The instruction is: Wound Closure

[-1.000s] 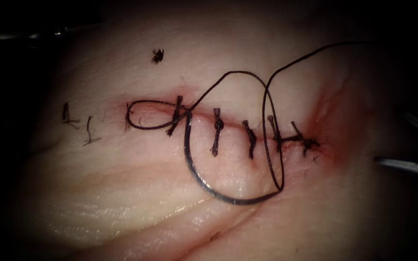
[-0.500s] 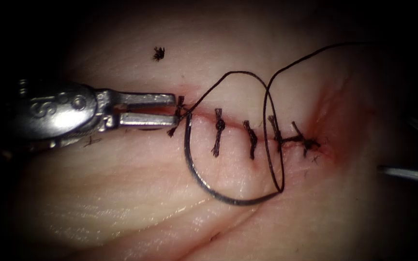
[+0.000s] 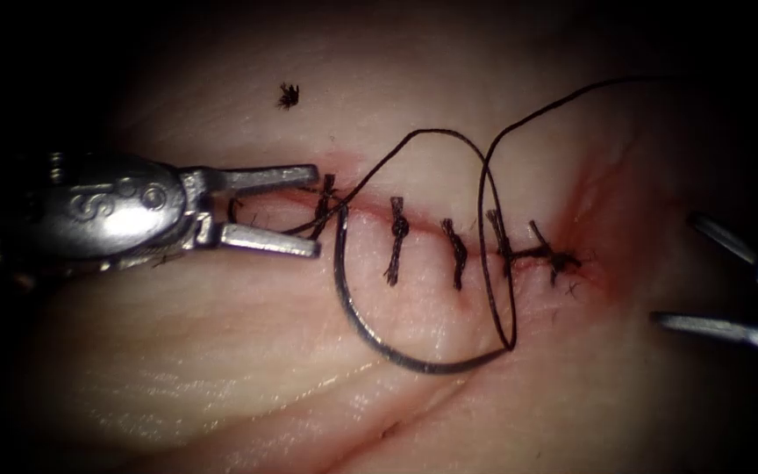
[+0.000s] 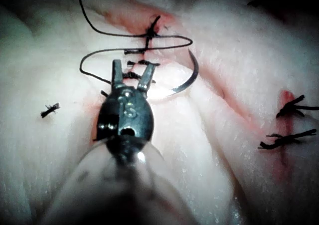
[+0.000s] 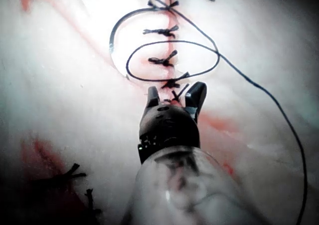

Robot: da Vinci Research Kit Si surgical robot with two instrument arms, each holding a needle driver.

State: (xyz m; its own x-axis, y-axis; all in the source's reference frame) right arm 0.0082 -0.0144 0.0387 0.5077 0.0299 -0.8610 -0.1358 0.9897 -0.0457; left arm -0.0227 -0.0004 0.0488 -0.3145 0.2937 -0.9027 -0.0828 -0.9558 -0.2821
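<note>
At the left end of the cut [image 3: 449, 230], the left tool [image 3: 316, 211] hovered with its jaws apart and empty, straddling the small thread loop beside the leftmost stitch [image 3: 322, 206]. The needle [image 3: 379, 338] lay free on the tissue [image 3: 221, 351], curving nearward from that stitch, with the thread [image 3: 484, 211] looping across the stitches. At far right, the right tool [image 3: 668, 272] stood jaws apart, holding nothing. Closing blindly might catch a knot, not the thread, and loosen it.
</note>
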